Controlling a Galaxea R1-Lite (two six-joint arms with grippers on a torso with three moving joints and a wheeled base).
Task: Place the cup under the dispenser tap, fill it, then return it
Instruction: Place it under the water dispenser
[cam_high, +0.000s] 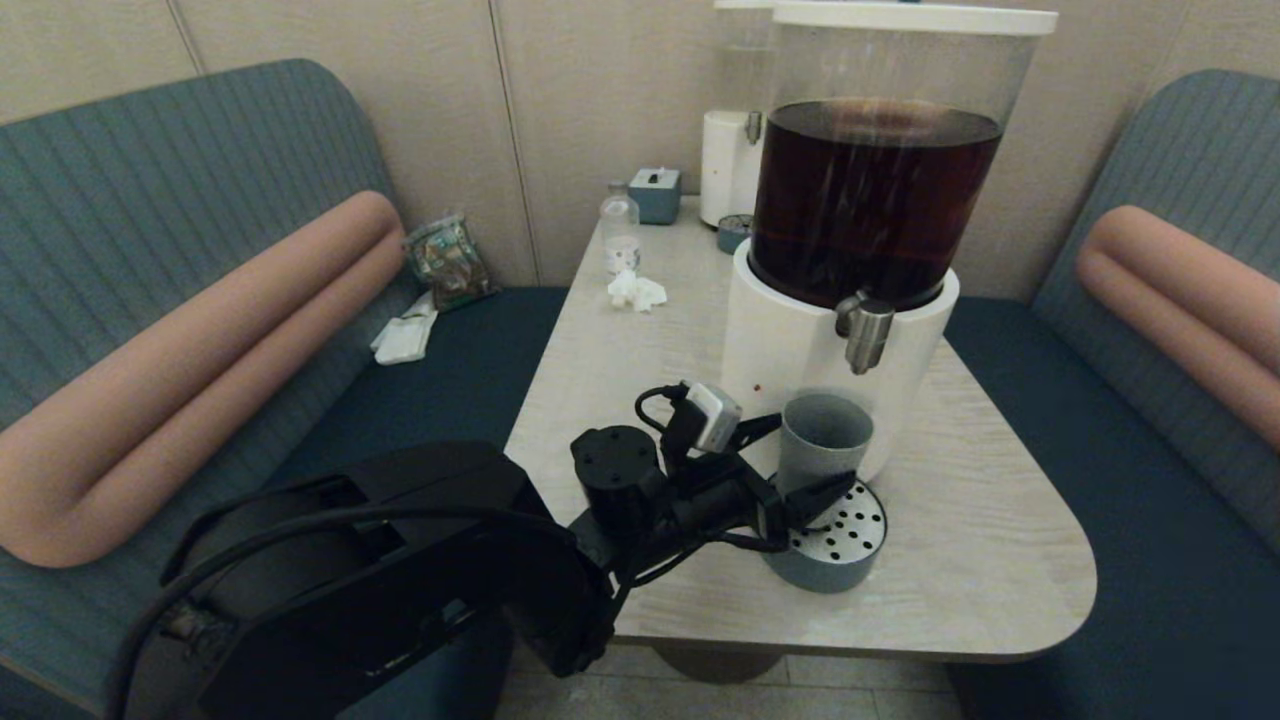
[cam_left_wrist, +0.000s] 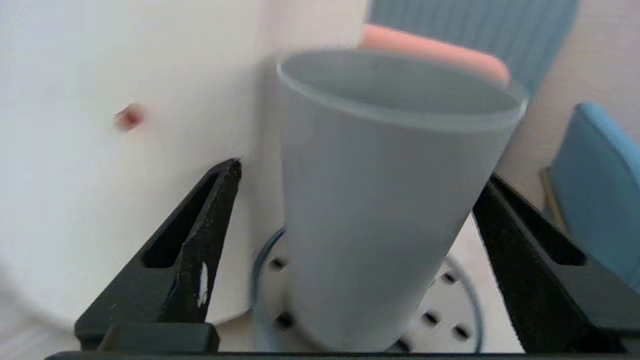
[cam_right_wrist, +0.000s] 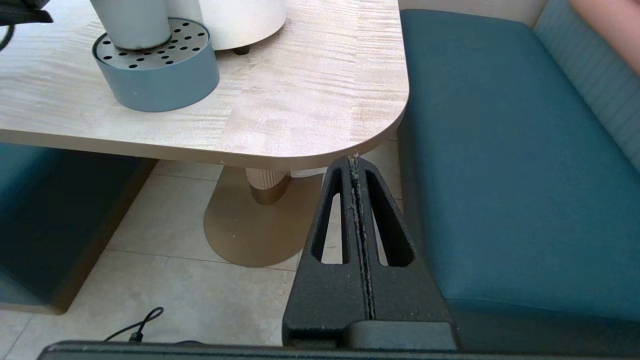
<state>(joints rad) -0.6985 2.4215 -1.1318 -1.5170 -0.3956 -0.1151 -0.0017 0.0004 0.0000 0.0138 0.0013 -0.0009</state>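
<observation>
At frame centre, head view: your inventory of the table (cam_high: 1000, 560).
Cup (cam_high: 824, 437): grey-blue tumbler, upright on the perforated top of the round blue-grey tray (cam_high: 850, 560), lower centre of the frame, hard against the dispenser's white base (cam_high: 790, 345).
Dispenser tap (cam_high: 866, 330): steel spout above the cup and slightly right of its mouth; dark brown liquid fills the clear tank (cam_high: 875, 200) above it.
Left gripper (cam_high: 805, 458): reaches in from lower left; its fingers stand wide, one on each side of the cup. In your left wrist view a gap shows between one finger (cam_left_wrist: 200, 250) and the cup wall (cam_left_wrist: 385, 210); the other sits at the wall, and contact cannot be told.
Right gripper (cam_right_wrist: 356, 170): parked below the table edge beside the blue seat (cam_right_wrist: 500, 165), its two fingers pressed together, holding nothing.
Upper centre: small clear bottle (cam_high: 620, 230), white crumpled tissue (cam_high: 636, 291), second smaller dispenser (cam_high: 735, 150).
</observation>
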